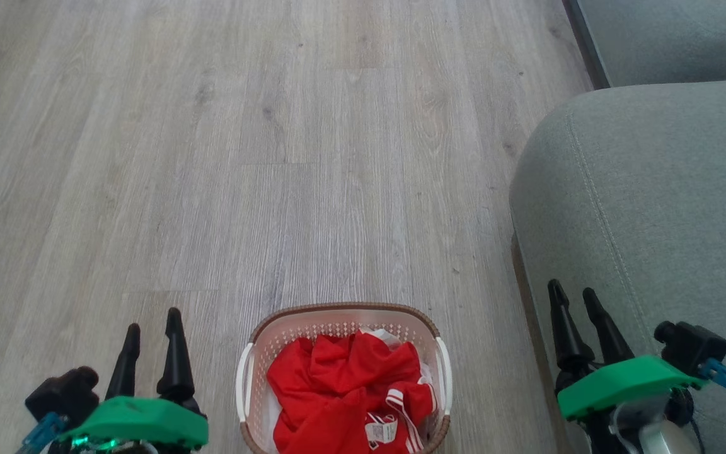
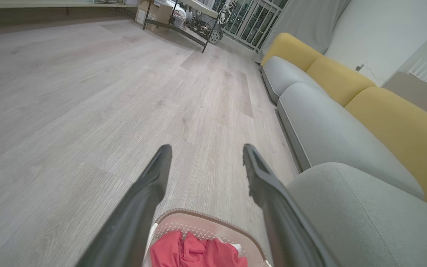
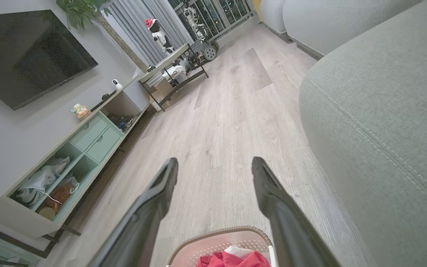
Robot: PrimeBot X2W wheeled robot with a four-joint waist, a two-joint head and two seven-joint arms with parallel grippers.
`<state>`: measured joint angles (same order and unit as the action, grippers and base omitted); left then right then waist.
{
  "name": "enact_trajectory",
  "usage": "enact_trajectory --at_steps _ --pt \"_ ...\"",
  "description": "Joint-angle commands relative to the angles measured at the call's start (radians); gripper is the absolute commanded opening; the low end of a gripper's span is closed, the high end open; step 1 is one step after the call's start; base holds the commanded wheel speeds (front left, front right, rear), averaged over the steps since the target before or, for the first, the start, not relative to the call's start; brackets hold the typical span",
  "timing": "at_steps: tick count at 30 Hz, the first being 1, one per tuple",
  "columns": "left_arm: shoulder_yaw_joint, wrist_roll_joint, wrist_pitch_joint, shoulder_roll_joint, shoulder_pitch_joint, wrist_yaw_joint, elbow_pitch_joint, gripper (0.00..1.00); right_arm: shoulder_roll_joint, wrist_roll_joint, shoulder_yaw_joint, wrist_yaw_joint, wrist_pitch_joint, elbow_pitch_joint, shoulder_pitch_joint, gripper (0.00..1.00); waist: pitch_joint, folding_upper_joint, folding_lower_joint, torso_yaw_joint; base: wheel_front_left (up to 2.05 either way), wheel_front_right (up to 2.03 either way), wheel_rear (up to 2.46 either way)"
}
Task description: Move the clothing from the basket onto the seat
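Both left claw (image 1: 154, 320) and right claw (image 1: 571, 289) gape; crumpled red clothing (image 1: 338, 384) fills the basket (image 1: 331, 308).

Soft, bright, even light; shadows on the floor (image 1: 275, 157) are faint. Both wrist views bow strongly at their edges, and the head view is slightly soft.

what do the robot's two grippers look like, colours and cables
The left gripper and right gripper look alike. Each has two long, tapering black fingers on a bright green housing, with a black camera block on its outer side and a blue cable fitting.
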<state>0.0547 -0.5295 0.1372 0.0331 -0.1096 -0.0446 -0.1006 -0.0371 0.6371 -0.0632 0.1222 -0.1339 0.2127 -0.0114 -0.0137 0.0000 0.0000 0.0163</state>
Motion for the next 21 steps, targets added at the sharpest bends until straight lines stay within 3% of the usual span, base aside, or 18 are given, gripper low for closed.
enact_trajectory --at_steps 1,21 --pt "-0.013 0.047 0.019 0.013 0.022 -0.007 0.047 1.00 -0.010 -0.044 -0.024 0.006 -0.021 -0.045 0.032 1.00 0.000 0.0000 0.0000 0.000 0.00 0.00 0.00" --pt "0.015 0.262 0.075 0.015 -0.009 -0.007 0.063 1.00 -0.012 -0.264 -0.060 0.007 -0.077 -0.068 0.022 1.00 -0.014 0.0000 0.0000 0.005 0.00 0.00 0.00"
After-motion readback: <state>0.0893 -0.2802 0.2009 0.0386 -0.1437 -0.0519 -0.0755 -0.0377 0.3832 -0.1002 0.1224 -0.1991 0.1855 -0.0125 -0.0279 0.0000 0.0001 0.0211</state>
